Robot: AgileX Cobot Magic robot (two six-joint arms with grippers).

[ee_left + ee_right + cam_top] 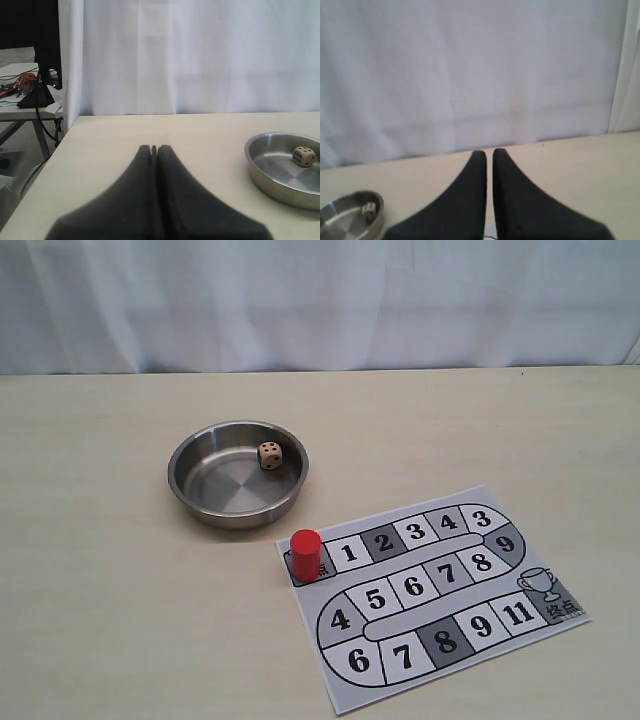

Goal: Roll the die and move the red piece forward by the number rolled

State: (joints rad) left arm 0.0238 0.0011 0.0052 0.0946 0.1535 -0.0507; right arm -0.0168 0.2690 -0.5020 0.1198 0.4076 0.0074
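Note:
The die (270,455), a small tan cube with dark dots, rests inside a round steel bowl (200,502), near its far right wall. The red piece (306,553) stands upright on the start square at the left end of the paper board (350,695). Neither gripper shows in the exterior view. My left gripper (154,148) is shut and empty over bare table, with the bowl (270,180) and die (304,156) off to one side. My right gripper (489,152) is shut down to a thin slit, holding nothing; the die (368,210) in the bowl (335,225) lies well apart from it.
The board's numbered squares run in a loop to a trophy square (548,588) at the right. A white curtain (320,300) backs the table. Past the table's edge in the left wrist view stand a side table with cables (25,85).

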